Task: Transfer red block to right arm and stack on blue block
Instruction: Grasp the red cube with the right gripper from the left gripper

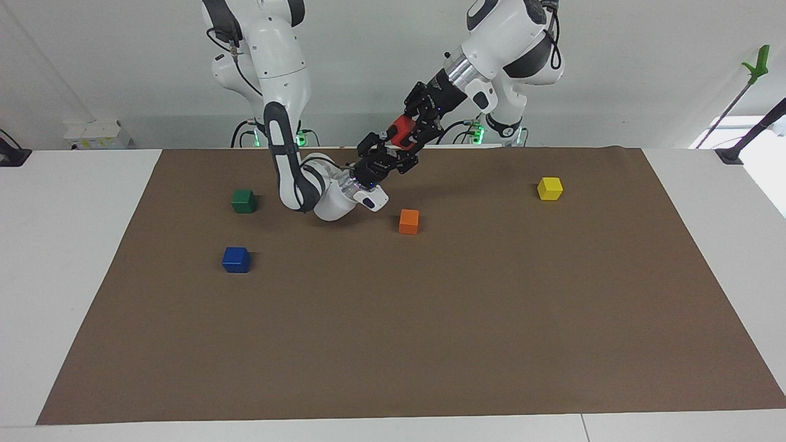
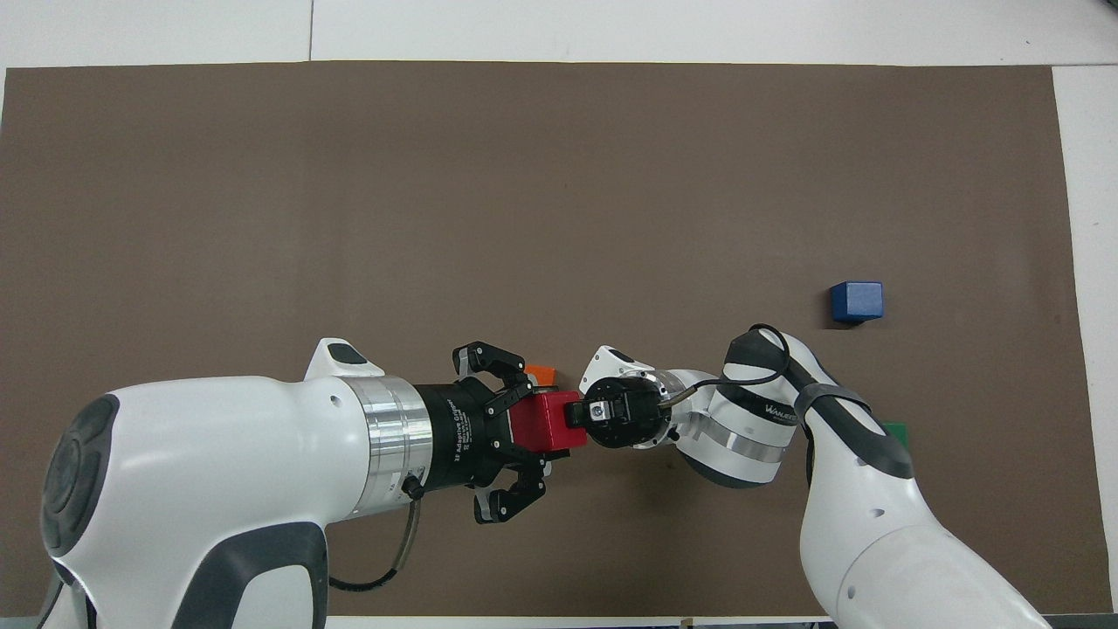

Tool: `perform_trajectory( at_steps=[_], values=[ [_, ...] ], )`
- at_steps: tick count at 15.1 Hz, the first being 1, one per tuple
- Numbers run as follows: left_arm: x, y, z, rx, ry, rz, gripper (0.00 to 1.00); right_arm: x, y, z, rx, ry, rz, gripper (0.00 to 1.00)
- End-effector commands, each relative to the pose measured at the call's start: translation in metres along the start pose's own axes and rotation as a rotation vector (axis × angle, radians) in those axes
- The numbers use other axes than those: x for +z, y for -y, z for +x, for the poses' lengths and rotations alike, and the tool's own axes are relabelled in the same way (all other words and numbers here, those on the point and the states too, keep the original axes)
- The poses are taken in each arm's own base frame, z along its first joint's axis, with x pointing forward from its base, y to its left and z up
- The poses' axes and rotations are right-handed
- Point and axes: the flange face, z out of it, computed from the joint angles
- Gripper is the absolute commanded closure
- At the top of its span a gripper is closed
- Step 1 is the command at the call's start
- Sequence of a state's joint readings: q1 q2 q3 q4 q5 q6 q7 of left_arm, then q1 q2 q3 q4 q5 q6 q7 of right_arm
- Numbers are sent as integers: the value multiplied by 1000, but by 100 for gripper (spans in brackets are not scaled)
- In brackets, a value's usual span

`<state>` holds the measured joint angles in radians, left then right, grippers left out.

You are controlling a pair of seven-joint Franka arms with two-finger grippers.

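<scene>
The red block [image 1: 402, 130] [image 2: 540, 421] hangs in the air between both grippers, over the mat's robot-side middle. My left gripper [image 1: 415, 129] [image 2: 527, 433] has its fingers shut on either side of the block. My right gripper [image 1: 393, 146] [image 2: 575, 412] comes from the other end and is wide open around the block's end, one finger over its top. The blue block [image 1: 236, 259] [image 2: 856, 301] sits alone on the brown mat [image 1: 393, 344] toward the right arm's end.
An orange block [image 1: 409, 221] [image 2: 542, 373] lies on the mat just below the grippers. A dark-green block [image 1: 244, 201] [image 2: 896, 429] sits nearer to the robots than the blue one. A yellow block [image 1: 549, 188] sits toward the left arm's end.
</scene>
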<state>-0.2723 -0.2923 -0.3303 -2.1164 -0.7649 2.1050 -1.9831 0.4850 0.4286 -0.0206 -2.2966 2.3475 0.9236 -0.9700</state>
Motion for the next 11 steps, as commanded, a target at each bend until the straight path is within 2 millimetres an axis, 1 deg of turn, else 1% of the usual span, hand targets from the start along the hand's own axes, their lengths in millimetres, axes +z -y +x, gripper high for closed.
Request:
perform_trajectory(
  at_steps=[1, 2, 3, 4, 8, 10, 11],
  values=[
    [-5, 7, 6, -18, 18, -20, 100, 3, 3, -7, 28, -2, 4, 10],
    [-6, 7, 6, -18, 16, -20, 100, 2, 3, -10, 36, -5, 3, 18],
    [-6, 7, 6, -17, 16, -20, 100, 2, 0, -13, 45, -3, 0, 50],
    [-5, 7, 8, -19, 14, -18, 100, 4, -3, -14, 49, -2, -3, 99],
    [-6, 8, 8, -15, 13, -18, 100, 14, 4, -13, 74, 5, -18, 100],
    [-5, 9, 8, -8, 12, -15, 100, 14, 8, -12, 82, 6, -16, 100],
    [-6, 8, 7, -4, 13, -19, 85, 16, 10, -12, 84, 8, -16, 100]
  ],
)
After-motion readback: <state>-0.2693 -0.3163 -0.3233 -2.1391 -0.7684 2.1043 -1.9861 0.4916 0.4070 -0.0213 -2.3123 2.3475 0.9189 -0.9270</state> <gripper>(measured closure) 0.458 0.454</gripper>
